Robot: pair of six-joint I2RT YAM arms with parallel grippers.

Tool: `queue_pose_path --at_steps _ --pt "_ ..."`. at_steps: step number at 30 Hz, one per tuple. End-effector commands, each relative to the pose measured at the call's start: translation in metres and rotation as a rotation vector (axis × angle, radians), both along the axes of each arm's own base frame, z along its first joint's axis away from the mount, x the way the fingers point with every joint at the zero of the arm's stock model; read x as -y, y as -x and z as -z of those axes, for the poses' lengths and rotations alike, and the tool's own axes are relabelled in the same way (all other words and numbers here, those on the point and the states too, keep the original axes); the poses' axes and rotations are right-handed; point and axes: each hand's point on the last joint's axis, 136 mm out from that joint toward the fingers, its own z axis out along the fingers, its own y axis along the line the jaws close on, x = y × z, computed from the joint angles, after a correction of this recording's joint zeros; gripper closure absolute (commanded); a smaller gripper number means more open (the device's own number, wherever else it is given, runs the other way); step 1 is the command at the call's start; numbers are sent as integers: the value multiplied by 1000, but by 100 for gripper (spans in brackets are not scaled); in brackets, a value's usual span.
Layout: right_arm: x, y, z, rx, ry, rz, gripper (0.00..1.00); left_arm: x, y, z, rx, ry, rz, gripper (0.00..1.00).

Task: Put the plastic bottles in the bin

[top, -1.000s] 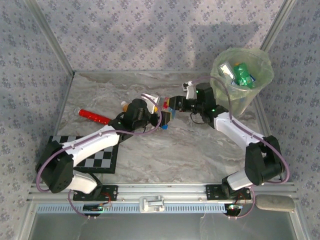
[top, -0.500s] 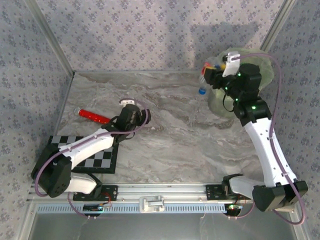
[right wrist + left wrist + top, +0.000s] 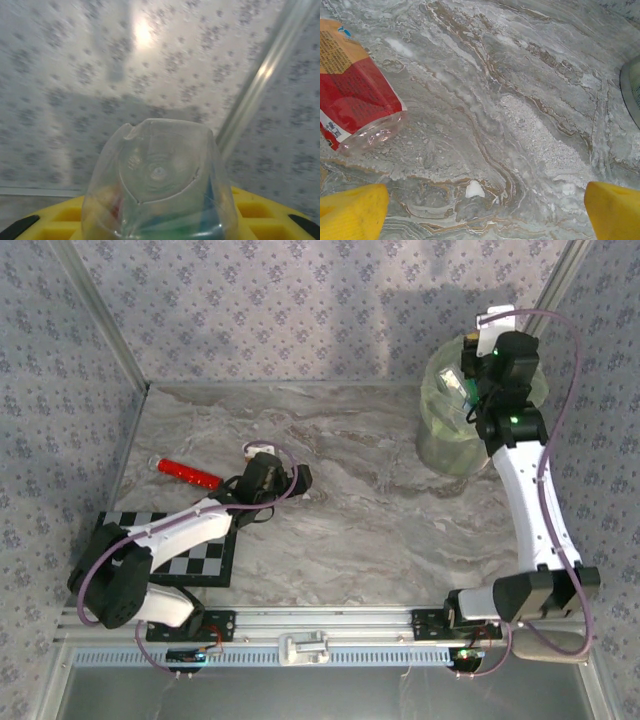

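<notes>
Clear bottle [image 3: 157,180], clenched in our right fingers [image 3: 250,210], seems above the bin [image 3: 440,440]; red bottle [image 3: 188,472] lies left of released left fingers [image 3: 355,212].

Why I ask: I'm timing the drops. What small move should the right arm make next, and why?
Probably open the right hand. It is shut on a clear bottle, and in the top view it sits above the mouth of the bin, so letting go should drop the bottle in.

We see the bin [image 3: 440,445] far right on the table [image 3: 380,530], a bottle [image 3: 188,472] lying left, the checkerboard [image 3: 205,558] before it
</notes>
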Motion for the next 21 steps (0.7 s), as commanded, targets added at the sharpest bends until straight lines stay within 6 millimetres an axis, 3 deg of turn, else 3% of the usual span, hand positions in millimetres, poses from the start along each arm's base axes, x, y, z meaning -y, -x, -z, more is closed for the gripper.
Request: queue_pose_path --at_steps 1,5,11,16,21 --pt "43 -6 -14 20 153 215 54 11 -2 -9 17 27 31 0" --pt "68 -23 4 -53 173 287 52 11 0 -3 -8 22 39 0" --pt "103 -41 35 -113 64 286 52 14 0 2 -30 28 39 0" --pt "110 -51 67 -184 -99 196 51 20 -4 0 -31 33 48 0" --pt "104 -62 94 -269 -131 152 46 24 -7 -2 -35 37 57 0"
